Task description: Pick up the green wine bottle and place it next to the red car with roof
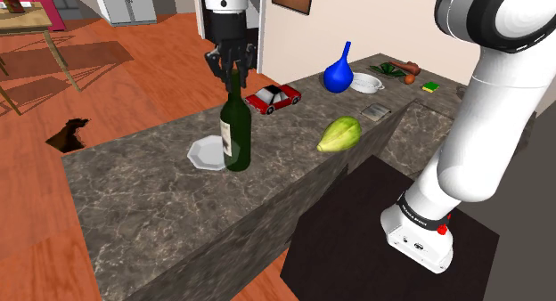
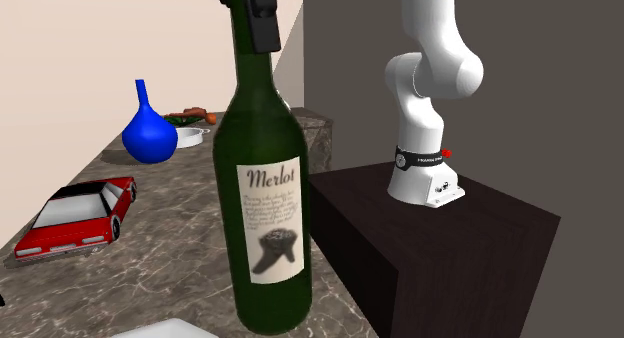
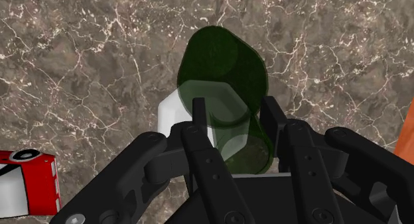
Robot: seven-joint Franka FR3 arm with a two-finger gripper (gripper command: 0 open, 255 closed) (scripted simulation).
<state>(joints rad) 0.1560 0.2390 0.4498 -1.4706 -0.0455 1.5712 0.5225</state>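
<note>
A dark green wine bottle point(image 1: 236, 134) with a white "Merlot" label point(image 2: 272, 221) stands upright on the marbled stone counter point(image 1: 143, 201). My gripper point(image 1: 233, 72) hangs straight down over it, its fingers clasping the top of the neck from both sides. From the hand's camera I look down the bottle point(image 3: 222, 63) between the fingers point(image 3: 199, 113). The red car with a white roof point(image 1: 273, 97) is parked further along the counter, towards the wall and apart from the bottle; it also shows near the blue vase point(image 2: 75, 216) and beside the hand point(image 3: 26, 183).
A white plate point(image 1: 207, 153) lies right beside the bottle's base. A yellow-green gourd point(image 1: 339, 134) sits near the counter's front edge. A blue vase point(image 1: 339, 75), a white bowl point(image 1: 365, 83) and a grey flat item point(image 1: 375, 111) stand beyond the car. The dark stand point(image 1: 383, 237) is below.
</note>
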